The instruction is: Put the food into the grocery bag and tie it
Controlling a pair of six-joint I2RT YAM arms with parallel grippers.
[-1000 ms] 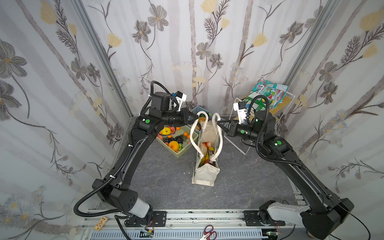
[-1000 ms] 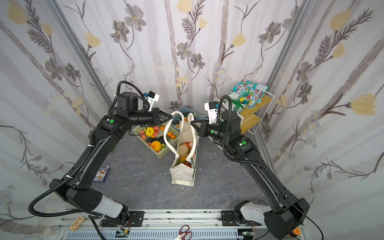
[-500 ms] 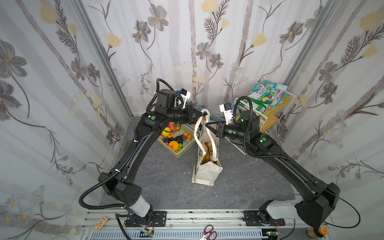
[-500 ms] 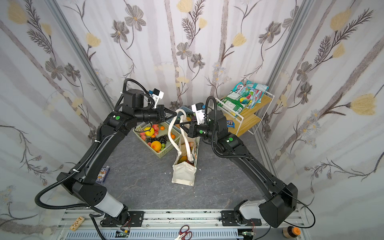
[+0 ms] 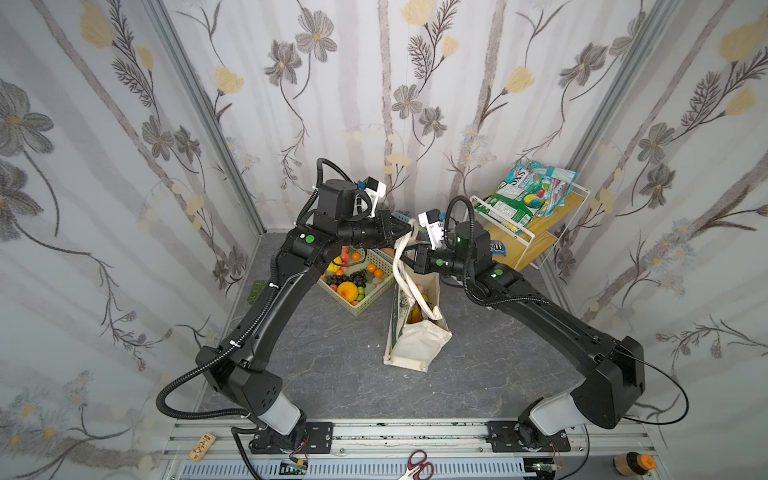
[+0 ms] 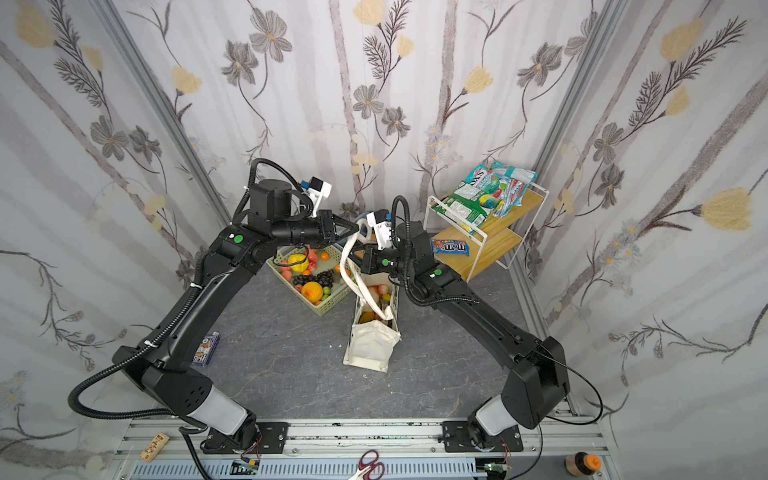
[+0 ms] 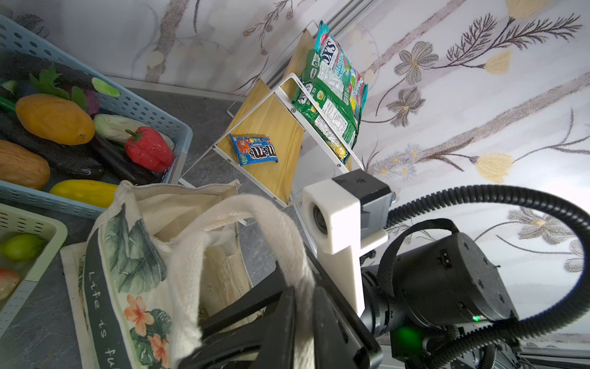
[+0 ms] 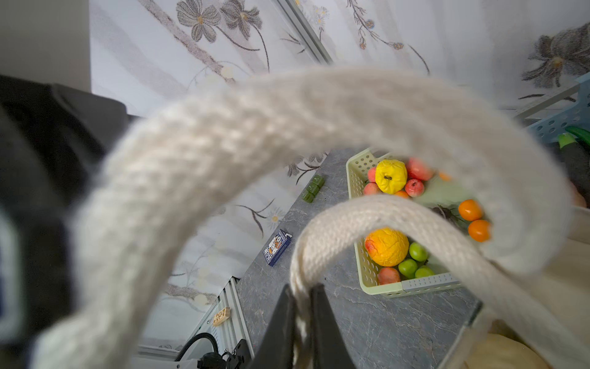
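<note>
The grocery bag (image 5: 415, 347) (image 6: 368, 349) stands mid-table, a cream tote with leaf and flower print (image 7: 127, 255). Food (image 5: 415, 312) (image 6: 376, 293) shows inside its open mouth: yellow, orange and beige pieces. My left gripper (image 5: 409, 226) (image 7: 303, 287) is shut on one white rope handle (image 7: 255, 211), high above the bag's far end. My right gripper (image 5: 409, 262) (image 8: 301, 287) is shut on the other handle (image 8: 367, 214), just below and in front of the left one. The left-held handle (image 8: 255, 127) arches across the right wrist view.
A pastel green basket (image 5: 357, 309) of toy fruit sits left of the bag, a blue basket (image 7: 143, 108) of vegetables behind it. A white-framed wooden rack (image 5: 536, 224) with snack bags and an M&M's pack (image 6: 451, 247) stands at the back right. A card box (image 6: 205, 351) lies left.
Both grippers have come together over the bag, each carrying its handle inward, so the two handles now overlap. The bag has leaned and shifted a little.
</note>
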